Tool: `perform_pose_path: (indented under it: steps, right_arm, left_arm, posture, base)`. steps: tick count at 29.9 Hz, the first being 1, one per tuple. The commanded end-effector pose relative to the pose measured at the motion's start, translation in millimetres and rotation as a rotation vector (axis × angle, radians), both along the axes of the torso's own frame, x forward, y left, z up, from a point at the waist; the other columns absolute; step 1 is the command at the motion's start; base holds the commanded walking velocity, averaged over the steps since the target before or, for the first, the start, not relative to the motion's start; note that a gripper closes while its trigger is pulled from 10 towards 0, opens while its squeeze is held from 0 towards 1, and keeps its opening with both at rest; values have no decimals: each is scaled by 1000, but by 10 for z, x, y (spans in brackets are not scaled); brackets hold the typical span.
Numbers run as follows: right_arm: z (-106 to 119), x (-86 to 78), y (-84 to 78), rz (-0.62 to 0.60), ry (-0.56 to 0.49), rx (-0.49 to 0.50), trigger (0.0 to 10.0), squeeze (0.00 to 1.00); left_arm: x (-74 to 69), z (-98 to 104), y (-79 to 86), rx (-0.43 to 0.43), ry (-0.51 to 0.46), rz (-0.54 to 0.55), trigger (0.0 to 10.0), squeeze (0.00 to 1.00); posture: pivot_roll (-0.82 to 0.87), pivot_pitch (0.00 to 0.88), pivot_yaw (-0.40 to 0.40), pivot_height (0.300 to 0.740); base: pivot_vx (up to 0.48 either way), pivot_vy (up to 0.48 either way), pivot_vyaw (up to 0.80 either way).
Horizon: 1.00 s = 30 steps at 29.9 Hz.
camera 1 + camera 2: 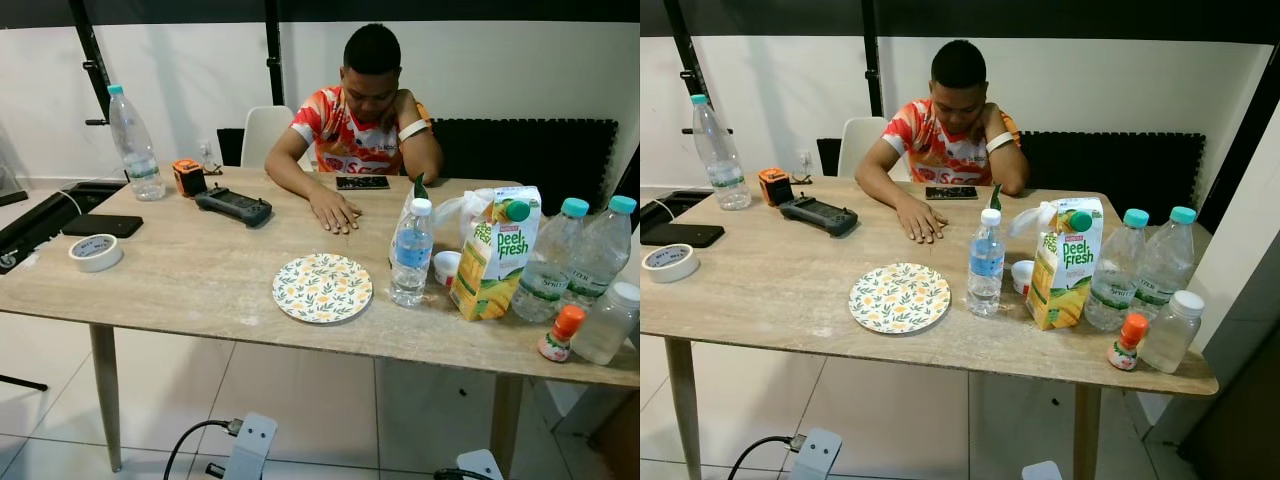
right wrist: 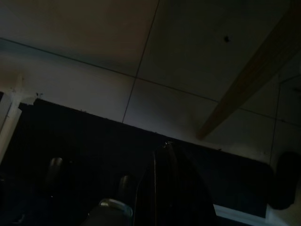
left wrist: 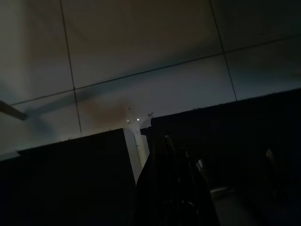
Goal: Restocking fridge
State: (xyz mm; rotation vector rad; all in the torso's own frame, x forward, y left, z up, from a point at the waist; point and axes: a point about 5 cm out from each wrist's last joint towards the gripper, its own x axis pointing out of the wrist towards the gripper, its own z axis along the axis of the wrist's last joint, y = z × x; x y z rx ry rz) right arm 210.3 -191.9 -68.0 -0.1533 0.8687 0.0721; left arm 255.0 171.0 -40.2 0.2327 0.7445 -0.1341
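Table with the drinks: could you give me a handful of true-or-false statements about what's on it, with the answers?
1. The juice carton stands upright near the table's right end. True.
2. The floral plate has food on it. False: it is bare.
3. The roll of tape lies near the table's left edge. True.
4. The seated person is holding the small orange-capped bottle. False: it stands at the front right corner, away from the person.
5. The blue-labelled water bottle lies on its side. False: it stands upright right of the plate.
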Motion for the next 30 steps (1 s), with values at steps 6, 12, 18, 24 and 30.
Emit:
perform_pose_path:
  steps: [6, 12, 18, 24, 30]
  right_arm:
    - [4, 4, -17, 22, 8, -16, 10000, 0]
    - [23, 22, -60, 47, 3, -33, 10000, 0]
    - [65, 104, -29, 48, -17, -29, 10000, 0]
    - [169, 263, 4, 54, -78, -3, 10000, 0]
    - [216, 314, -4, 167, -62, 34, 10000, 0]
  left_arm:
    - [45, 32, -26, -66, -18, 56, 10000, 0]
    - [51, 44, -26, -73, -34, 41, 10000, 0]
    - [77, 69, 16, -74, -51, 73, 10000, 0]
    - [82, 73, 68, -18, -37, 36, 10000, 0]
    - [74, 72, 54, -33, -45, 21, 10000, 0]
  posture:
    - [6, 73, -4, 740]
    - [-11, 15, -11, 740]
    - [3, 21, -19, 740]
    - [-1, 5, -16, 740]
    - [-5, 18, 0, 740]
  base:
    - [0, 0, 0]
    - [0, 0, 0]
    - [0, 0, 0]
    - [0, 0, 0]
    - [0, 0, 0]
